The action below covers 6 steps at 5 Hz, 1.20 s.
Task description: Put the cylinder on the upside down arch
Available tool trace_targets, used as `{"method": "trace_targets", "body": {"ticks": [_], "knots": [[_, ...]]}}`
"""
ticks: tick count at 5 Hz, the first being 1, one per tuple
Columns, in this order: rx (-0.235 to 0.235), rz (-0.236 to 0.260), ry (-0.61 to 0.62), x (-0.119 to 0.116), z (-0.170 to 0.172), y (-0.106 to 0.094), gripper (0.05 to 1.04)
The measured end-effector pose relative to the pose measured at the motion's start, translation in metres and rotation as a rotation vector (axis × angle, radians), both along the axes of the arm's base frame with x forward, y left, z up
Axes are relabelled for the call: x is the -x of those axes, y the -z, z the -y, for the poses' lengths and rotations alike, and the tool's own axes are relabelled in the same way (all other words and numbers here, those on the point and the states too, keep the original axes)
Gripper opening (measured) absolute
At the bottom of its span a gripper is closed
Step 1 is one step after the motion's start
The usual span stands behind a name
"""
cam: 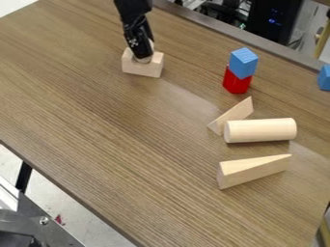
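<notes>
Down in the near left corner there's a metal frame (38, 217), and beyond it the wood-grained table (129, 144). First up on the right, a long wooden wedge (251, 171), thin end to the right. Just behind it, a large cylinder (261, 130) lies on its side, and behind that one's left end comes a triangular wooden block (238, 112); whether those two touch is hard to call. Further back, a red block (236, 83) carries a blue cube (243, 62), with another blue block (324, 78) out at the right edge. And here's the action spot, far back and left of centre: the upside-down arch (143, 69), the black gripper (143, 54) right above it, tilted, and at the arch's top a smaller cylinder (143, 60), mostly hidden, just pale rounded edges showing. Gripper open or closed? Cannot tell from here, nor whether it has hold of that cylinder.
</notes>
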<state>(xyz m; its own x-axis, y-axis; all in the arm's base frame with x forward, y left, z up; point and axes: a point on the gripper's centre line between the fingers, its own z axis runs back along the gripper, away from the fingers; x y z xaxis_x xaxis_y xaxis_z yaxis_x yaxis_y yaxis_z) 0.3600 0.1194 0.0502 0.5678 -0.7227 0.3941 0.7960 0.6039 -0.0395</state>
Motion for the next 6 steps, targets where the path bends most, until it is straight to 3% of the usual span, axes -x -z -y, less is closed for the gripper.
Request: {"method": "trace_targets", "body": {"ticks": [1,2,6], "knots": [[-0.025,-0.019,-0.004,0.001,-0.004,0.001,0.580],[-0.020,-0.040,0.007,0.004,-0.002,0.001,0.580],[0.034,-0.027,0.014,0.007,0.007,-0.012,0.580]]}}
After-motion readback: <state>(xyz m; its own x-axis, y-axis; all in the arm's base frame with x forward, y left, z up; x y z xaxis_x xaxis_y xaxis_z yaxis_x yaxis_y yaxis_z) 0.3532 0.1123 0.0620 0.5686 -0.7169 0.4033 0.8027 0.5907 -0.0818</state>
